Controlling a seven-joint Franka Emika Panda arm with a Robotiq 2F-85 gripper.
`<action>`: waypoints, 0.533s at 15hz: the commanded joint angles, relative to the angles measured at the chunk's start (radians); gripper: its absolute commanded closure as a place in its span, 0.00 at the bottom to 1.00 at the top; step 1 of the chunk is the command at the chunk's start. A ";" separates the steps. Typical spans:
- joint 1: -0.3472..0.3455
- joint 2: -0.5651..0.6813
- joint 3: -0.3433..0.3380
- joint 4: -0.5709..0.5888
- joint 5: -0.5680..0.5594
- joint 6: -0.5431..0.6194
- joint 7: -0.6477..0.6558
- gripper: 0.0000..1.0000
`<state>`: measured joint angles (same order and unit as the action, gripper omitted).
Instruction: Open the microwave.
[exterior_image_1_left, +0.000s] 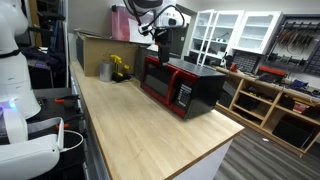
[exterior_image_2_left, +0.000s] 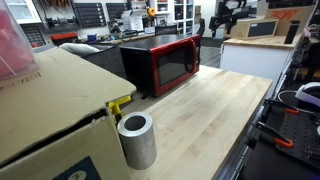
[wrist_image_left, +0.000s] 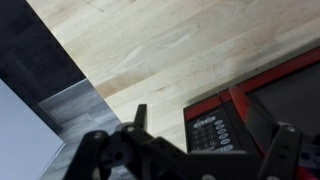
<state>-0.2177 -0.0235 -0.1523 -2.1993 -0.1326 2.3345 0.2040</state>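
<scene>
The microwave (exterior_image_1_left: 180, 85) stands on the wooden counter, black with a red front and a dark glass door. It also shows in an exterior view (exterior_image_2_left: 160, 62), and its door looks shut in both exterior views. My gripper (exterior_image_1_left: 162, 38) hangs in the air above the control-panel end of the microwave and touches nothing. It is also small and dark in an exterior view (exterior_image_2_left: 200, 28). In the wrist view my gripper (wrist_image_left: 200, 125) is open and empty. The control panel (wrist_image_left: 207, 132) and the red door frame (wrist_image_left: 245, 105) lie below and between the fingers.
A brown cardboard box (exterior_image_1_left: 100, 45) (exterior_image_2_left: 50, 110) stands at one end of the counter, with a grey cylinder (exterior_image_2_left: 137, 140) and a yellow object (exterior_image_2_left: 120, 103) beside it. The counter edge and grey floor (wrist_image_left: 70, 110) lie beside the microwave. A white robot (exterior_image_1_left: 15, 80) stands nearby.
</scene>
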 joint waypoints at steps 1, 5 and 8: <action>0.036 0.111 0.007 0.127 -0.066 0.025 0.028 0.00; 0.059 0.123 -0.002 0.137 -0.075 0.020 0.007 0.00; 0.067 0.143 -0.002 0.161 -0.082 0.019 0.016 0.00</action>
<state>-0.1605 0.1193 -0.1440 -2.0402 -0.2175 2.3559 0.2230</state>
